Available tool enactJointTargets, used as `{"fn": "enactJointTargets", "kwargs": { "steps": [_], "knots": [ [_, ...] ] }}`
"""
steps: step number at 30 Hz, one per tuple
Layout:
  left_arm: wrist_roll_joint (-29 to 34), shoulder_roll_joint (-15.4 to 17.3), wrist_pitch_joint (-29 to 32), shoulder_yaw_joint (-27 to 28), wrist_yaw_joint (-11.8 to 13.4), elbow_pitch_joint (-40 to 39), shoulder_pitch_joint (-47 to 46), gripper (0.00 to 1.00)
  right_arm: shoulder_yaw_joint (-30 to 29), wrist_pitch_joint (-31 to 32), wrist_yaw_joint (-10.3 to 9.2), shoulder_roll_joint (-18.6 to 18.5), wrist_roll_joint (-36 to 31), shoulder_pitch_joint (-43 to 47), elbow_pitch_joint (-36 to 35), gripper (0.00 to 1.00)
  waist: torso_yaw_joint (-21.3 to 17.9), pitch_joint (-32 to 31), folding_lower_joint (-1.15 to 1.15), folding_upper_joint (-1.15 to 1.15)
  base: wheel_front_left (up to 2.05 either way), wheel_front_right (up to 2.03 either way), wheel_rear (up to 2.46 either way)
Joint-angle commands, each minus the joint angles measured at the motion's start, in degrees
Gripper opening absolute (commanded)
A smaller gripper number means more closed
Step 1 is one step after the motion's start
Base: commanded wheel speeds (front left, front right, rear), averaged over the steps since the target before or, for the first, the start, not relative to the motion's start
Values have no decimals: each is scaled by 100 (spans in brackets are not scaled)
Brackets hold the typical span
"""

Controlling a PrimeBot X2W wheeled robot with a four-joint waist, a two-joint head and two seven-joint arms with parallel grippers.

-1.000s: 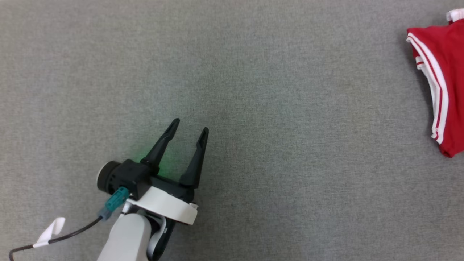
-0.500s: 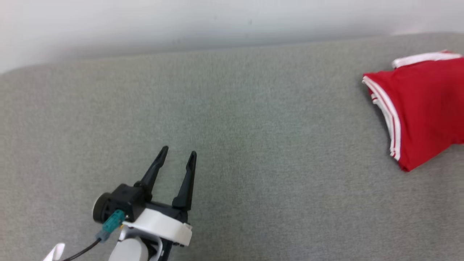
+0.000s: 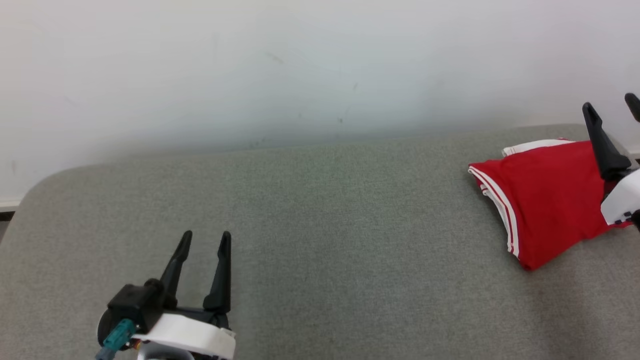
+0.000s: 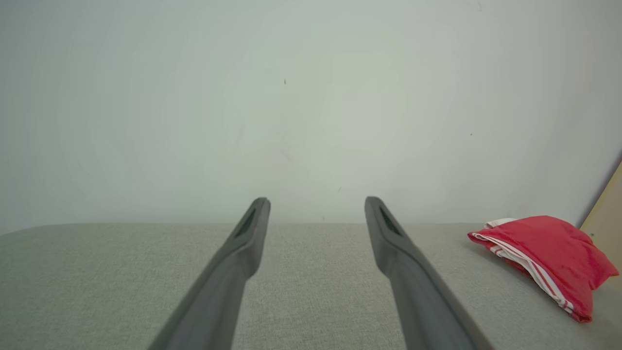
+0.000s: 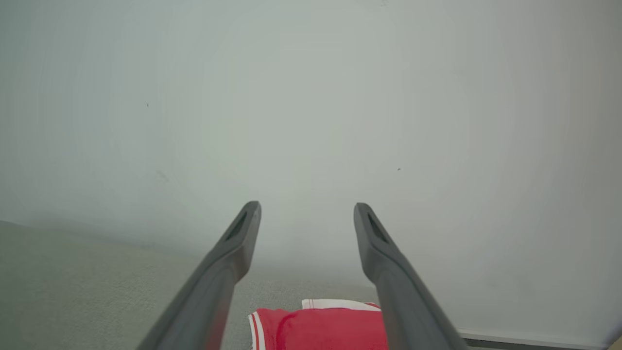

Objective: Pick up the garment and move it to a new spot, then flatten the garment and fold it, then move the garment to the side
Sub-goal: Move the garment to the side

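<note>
Lower left of the head view, the left gripper (image 3: 206,234) points up the frame, fingers apart and empty. At the right edge the right gripper (image 3: 608,101), fingers also apart, hovers above the red garment (image 3: 545,200) on the grey surface (image 3: 320,225)

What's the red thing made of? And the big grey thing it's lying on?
The red garment looks like soft matte cloth: it folds and sags, with white stripes at its edge. The grey surface looks like woven fabric, from its speckled weave; its rounded corner hints at padding, but that's a guess.
</note>
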Motion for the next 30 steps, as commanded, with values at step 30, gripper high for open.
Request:
{"fn": "enactJointTargets", "kwargs": {
  "steps": [30],
  "knots": [
    [-34, -1, 3, 496, 272, -255, 1041, 100, -1905, -1027, -1, 1995, -1692, 4025, -2375, 100, 12, -293, 1, 0, 0, 0, 0]
  ]
}}
